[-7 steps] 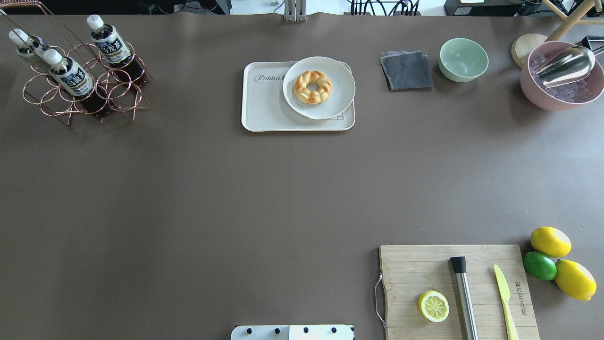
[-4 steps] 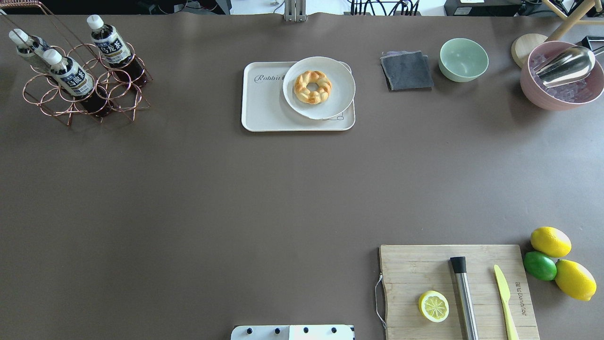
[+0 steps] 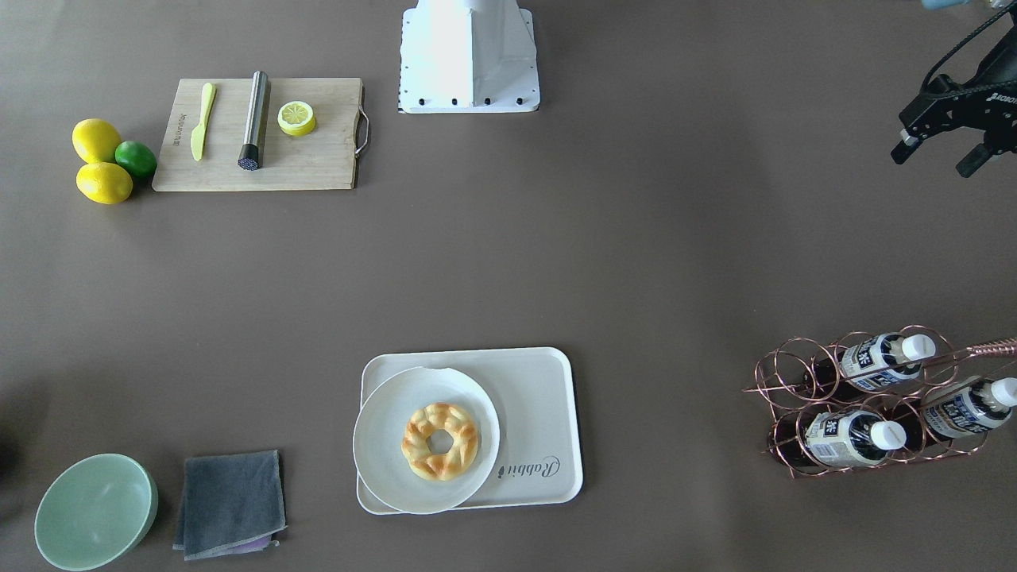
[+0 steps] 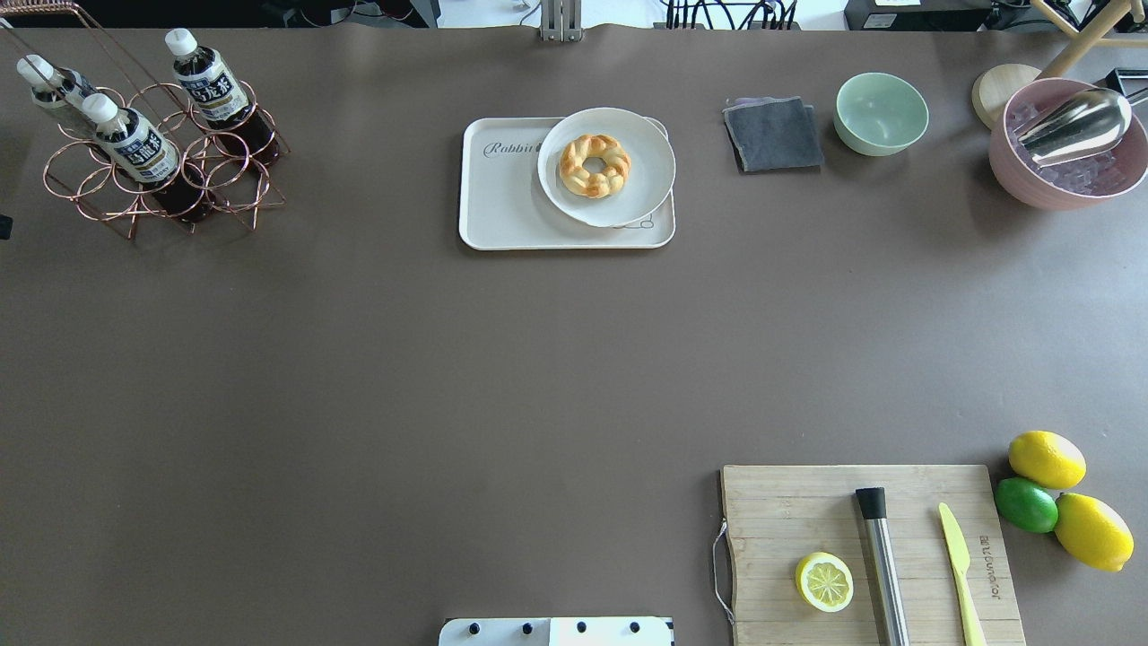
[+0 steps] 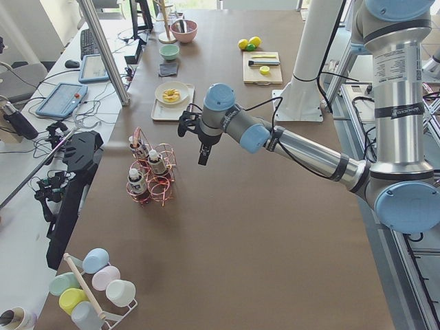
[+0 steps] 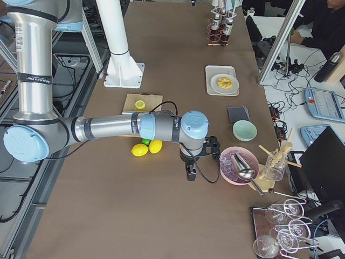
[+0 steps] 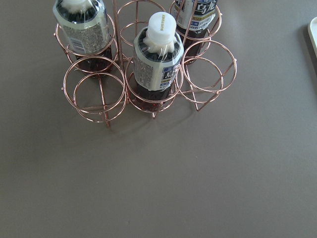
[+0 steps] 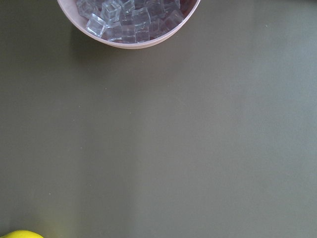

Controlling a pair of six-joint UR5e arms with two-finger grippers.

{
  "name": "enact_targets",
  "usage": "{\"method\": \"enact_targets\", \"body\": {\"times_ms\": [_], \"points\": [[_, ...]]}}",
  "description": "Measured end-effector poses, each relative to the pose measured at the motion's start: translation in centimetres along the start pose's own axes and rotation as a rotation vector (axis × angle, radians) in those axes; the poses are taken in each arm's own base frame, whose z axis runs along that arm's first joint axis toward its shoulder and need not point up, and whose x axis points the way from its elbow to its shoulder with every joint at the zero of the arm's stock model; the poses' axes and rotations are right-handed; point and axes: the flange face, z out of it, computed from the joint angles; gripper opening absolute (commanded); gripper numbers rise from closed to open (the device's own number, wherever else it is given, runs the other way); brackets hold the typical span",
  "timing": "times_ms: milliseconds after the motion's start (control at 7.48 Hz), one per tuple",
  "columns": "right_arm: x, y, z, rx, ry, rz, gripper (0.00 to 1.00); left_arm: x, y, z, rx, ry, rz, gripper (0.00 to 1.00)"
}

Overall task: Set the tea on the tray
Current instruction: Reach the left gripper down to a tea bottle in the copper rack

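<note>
Three tea bottles stand in a copper wire rack (image 4: 161, 179) at the table's far left; the nearest tea (image 4: 136, 148) (image 3: 850, 437) (image 7: 156, 59) has a white cap and a navy label. The cream tray (image 4: 502, 202) (image 3: 540, 397) lies at the far middle, and a white plate (image 4: 646, 179) with a ring pastry covers its right half. My left gripper (image 3: 933, 161) hovers open and empty on the robot's side of the rack, apart from the bottles. My right gripper (image 6: 190, 174) hangs between the pink bowl and the lemons; it is open.
A wooden cutting board (image 4: 789, 502) with a lemon half, a steel muddler and a yellow knife lies near right, beside two lemons and a lime (image 4: 1026, 504). A grey cloth (image 4: 773, 135), a green bowl (image 4: 881, 113) and a pink bowl of ice (image 4: 1058, 184) sit far right.
A dark bit of my left gripper has come in at the overhead view's left edge, below the rack. Nothing on the table has moved.
</note>
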Motion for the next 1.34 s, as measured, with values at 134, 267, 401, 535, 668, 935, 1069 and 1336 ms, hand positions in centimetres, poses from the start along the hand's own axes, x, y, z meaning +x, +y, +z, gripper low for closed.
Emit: {"method": "enact_targets", "body": {"times_ms": [134, 267, 401, 535, 668, 935, 1069, 1336], "points": [[0.0, 0.0, 0.0, 0.000, -0.002, 0.003, 1.00, 0.4, -1.3, 0.7, 0.008, -0.009, -0.002, 0.98], [0.0, 0.0, 0.1, -0.001, -0.004, 0.005, 1.00, 0.7, -3.2, 1.9, 0.010, -0.016, -0.006, 0.98], [0.0, -0.1, 0.0, 0.000, -0.005, 0.008, 1.00, 0.7, -5.2, 3.2, 0.010, -0.026, -0.012, 0.98], [0.0, -0.1, 0.0, 0.001, -0.006, 0.010, 1.00, 0.8, -7.1, 4.2, 0.028, -0.058, -0.011, 0.98], [-0.1, -0.1, 0.0, 0.001, -0.007, 0.010, 1.00, 1.6, -8.4, 5.3, 0.041, -0.089, 0.001, 0.98], [0.1, -0.5, 0.3, -0.003, -0.023, 0.018, 1.00, 3.1, -10.1, 6.4, 0.049, -0.111, 0.020, 0.97], [0.3, -1.0, 0.6, -0.004, -0.040, 0.024, 1.00, 3.4, -10.8, 6.8, 0.051, -0.115, 0.028, 0.97], [0.0, -1.9, 0.7, -0.005, -0.051, 0.053, 1.00, 3.4, -12.1, 7.6, 0.056, -0.134, 0.035, 0.97]]}}
